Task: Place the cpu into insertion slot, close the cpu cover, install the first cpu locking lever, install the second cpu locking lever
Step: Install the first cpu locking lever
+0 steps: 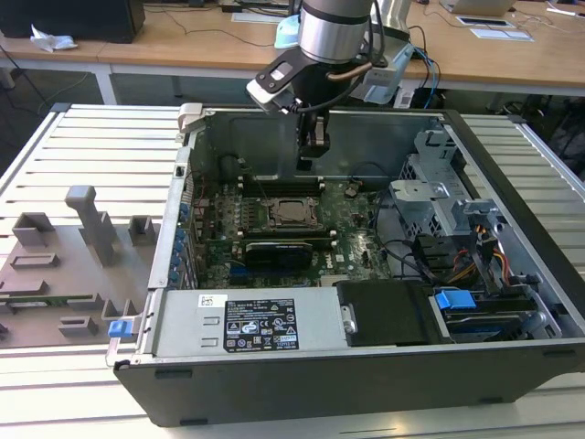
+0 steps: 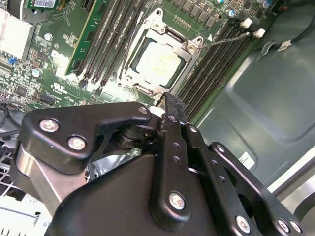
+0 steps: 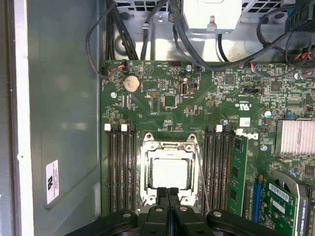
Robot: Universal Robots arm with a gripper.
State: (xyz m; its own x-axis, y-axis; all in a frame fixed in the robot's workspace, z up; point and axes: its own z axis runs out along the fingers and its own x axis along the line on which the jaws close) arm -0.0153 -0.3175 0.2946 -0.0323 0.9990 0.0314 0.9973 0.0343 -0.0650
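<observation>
The cpu (image 3: pixel 170 172) lies flat in the insertion slot (image 1: pixel 291 212) on the green motherboard, its pale metal top showing through the window of the cpu cover (image 3: pixel 170 146). The cover lies flat over it. In the second wrist view the cpu (image 2: pixel 157 61) sits in the same frame (image 2: pixel 190 47). A thin wire locking lever (image 3: pixel 201 169) runs along one side of the socket and sticks out past its corner (image 2: pixel 231 38). My gripper (image 1: pixel 313 157) hangs above the socket, shut with nothing between its fingers (image 3: pixel 168 191). The black fingertips (image 2: pixel 170 101) touch nothing.
The motherboard sits inside an open grey computer case (image 1: pixel 439 123) on a slatted table. Long black memory slots (image 3: pixel 120 172) flank the socket on both sides. Cables and a drive cage (image 1: pixel 439 201) fill the exterior view's right. Grey fixtures (image 1: pixel 91 219) stand at its left.
</observation>
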